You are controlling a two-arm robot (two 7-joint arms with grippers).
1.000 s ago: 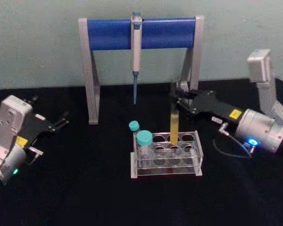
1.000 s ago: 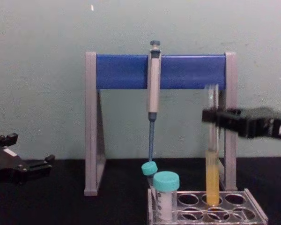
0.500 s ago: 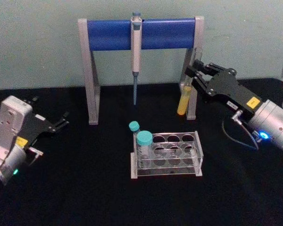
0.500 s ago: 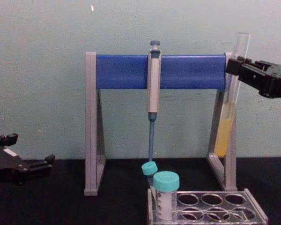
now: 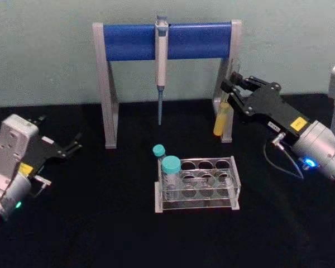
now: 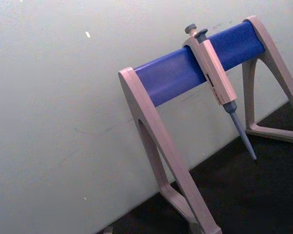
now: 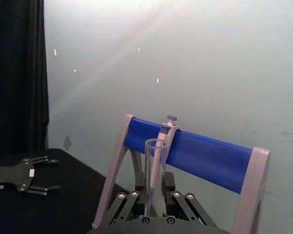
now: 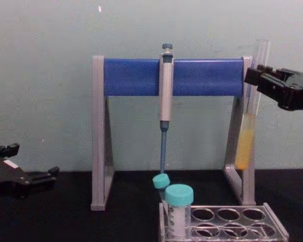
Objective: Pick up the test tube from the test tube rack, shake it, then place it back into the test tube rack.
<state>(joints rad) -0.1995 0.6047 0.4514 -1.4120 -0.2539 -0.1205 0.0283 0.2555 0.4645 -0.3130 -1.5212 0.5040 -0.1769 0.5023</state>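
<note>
Right gripper (image 5: 230, 92) raised behind and to the right of the low clear plastic rack (image 5: 233, 167), fingers clenched on the long clear glass tube of yellow liquid (image 5: 220, 120), which is slightly tilted by the grey-and-blue stand (image 5: 128, 42) | a second ago the tube's base was in the rack, now well clear | chest view shows the liquid, right wrist view the open rim | left gripper (image 5: 75, 142) parked left, fingers spread

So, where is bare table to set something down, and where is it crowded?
Bare black table lies in front of the test tube rack, and between the rack and the left end effector. Crowded: beside the pipette stand's right leg, where the right end effector holds the test tube.
</note>
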